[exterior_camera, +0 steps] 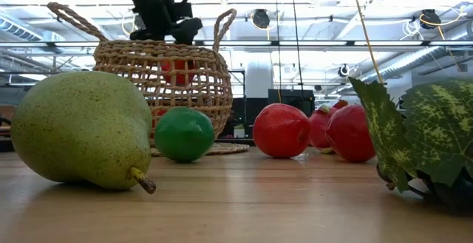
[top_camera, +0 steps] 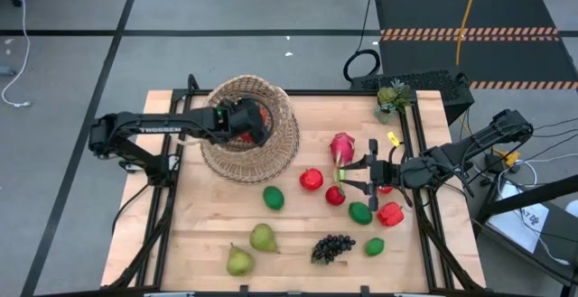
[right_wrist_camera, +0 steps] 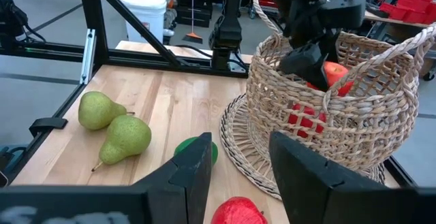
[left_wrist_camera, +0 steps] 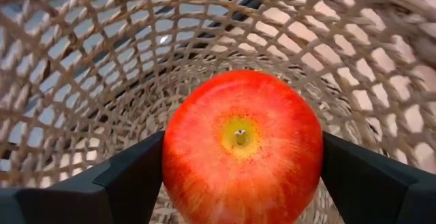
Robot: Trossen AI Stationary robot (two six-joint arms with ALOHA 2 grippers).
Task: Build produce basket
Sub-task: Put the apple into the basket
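White "TROSSEN" on left arm [top_camera: 144, 132]; left pincer [left_wrist_camera: 242, 176] clamps apple [left_wrist_camera: 242, 146]; right pincer [right_wrist_camera: 238, 163] apart.

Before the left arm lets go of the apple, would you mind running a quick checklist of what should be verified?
1. Apple held between the left end effector fingers: ok, a finger sits on each side of it.
2. Apple inside the basket: ok, wicker wall surrounds it in the left wrist view.
3. Apple resting on the basket floor: cannot tell, contact below it is hidden.
4. Basket upright on the table: ok.
5. Right end effector clear of the basket: ok, it is over the loose fruit near the dragon fruit, with nothing between its parted fingers.
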